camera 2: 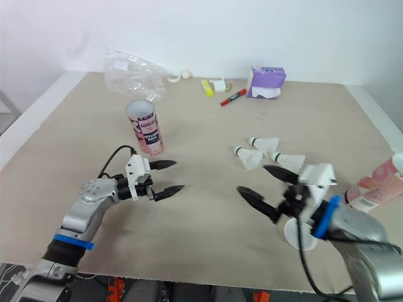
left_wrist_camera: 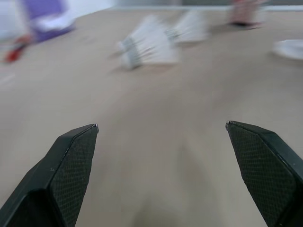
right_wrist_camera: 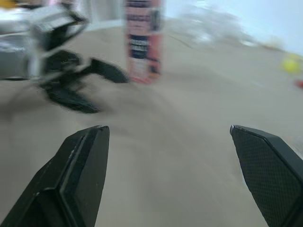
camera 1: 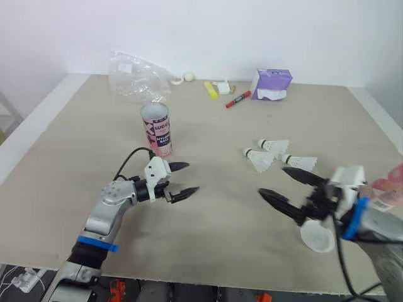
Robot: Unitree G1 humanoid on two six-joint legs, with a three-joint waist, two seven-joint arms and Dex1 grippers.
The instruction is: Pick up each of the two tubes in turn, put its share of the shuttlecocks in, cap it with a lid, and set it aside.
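Left jaws and right jaws gape wide, empty; the upright tube (camera 1: 156, 129) stands just beyond the left.

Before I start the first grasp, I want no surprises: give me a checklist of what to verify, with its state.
1. Left gripper jaws open, empty: ok.
2. Right gripper jaws open, empty: ok.
3. Tube upright, uncapped, just beyond left gripper: ok.
4. Three shuttlecocks lying loose by right gripper: ok.
5. Lid lying beside right gripper: ok.
6. Second tube at far right, upright: ok.
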